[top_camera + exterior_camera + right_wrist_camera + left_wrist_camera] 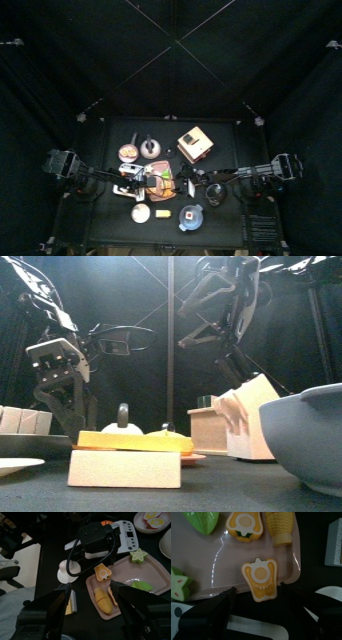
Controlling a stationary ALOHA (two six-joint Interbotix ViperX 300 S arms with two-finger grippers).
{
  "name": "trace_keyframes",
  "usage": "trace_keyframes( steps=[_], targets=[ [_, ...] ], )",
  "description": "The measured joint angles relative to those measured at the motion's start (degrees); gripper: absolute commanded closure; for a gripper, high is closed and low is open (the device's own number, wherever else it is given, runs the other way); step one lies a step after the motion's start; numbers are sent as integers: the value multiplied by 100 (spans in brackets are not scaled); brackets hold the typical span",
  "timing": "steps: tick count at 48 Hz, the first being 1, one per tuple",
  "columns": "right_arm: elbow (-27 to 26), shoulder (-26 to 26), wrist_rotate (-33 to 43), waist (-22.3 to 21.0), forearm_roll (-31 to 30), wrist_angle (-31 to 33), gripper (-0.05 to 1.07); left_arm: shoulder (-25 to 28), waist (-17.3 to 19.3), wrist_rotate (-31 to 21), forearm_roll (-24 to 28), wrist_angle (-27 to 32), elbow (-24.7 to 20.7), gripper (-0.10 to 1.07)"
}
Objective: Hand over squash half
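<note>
Left gripper (256,619) jaws spread wide, nothing held; squash half (261,578) lies flat on the tray (218,562) just ahead, centred between the fingers, lined up to pinch. Right gripper (90,612) also wide, empty, hanging back above, probably waiting to receive

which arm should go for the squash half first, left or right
Left, probably. In the left wrist view its open hand hangs right above the squash half at the edge of the pink tray, jaws either side of it. The right hand is open too but sits higher, with the whole tray below.
</note>
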Motion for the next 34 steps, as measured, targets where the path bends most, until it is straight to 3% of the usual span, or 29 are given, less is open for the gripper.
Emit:
trace_keyframes(
  steps=[7, 21, 34],
  targets=[
    [70, -9, 0, 26, 9, -9, 8, 132, -18, 0, 9, 158, -132, -3],
    [334, -290, -9, 18, 0, -44, 8, 176, -18, 9, 26, 396, -211, 17],
    [396, -325, -35, 18, 9, -176, 8, 62, -18, 9, 9, 448, -202, 19]
  ],
)
